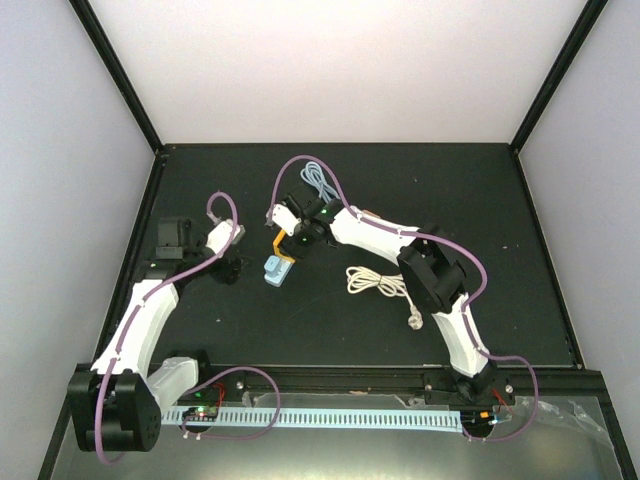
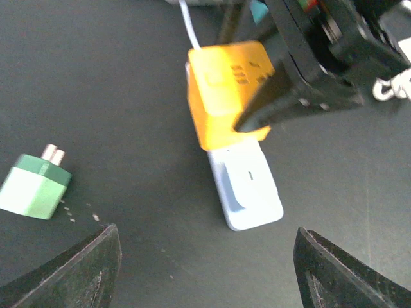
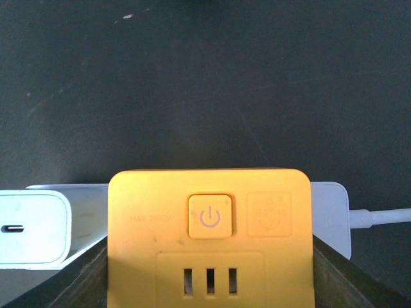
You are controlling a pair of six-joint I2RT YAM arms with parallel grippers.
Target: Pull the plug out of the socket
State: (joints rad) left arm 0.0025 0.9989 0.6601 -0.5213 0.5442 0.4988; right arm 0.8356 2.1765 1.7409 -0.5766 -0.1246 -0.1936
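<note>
The yellow socket cube sits between the fingers of my right gripper, which is shut on its sides. A white plug with a small slot in its end face sits on a pale strip beside the cube. In the top view the socket and the plug lie left of centre, with the right gripper above them. My left gripper hovers short of the plug, open, with only bare table between its fingers. From above, that left gripper is just left of the plug.
A green adapter with metal pins lies left of the plug. The socket's white cable runs off to the back. A coiled white cable lies right of centre and a grey-blue cable behind the socket.
</note>
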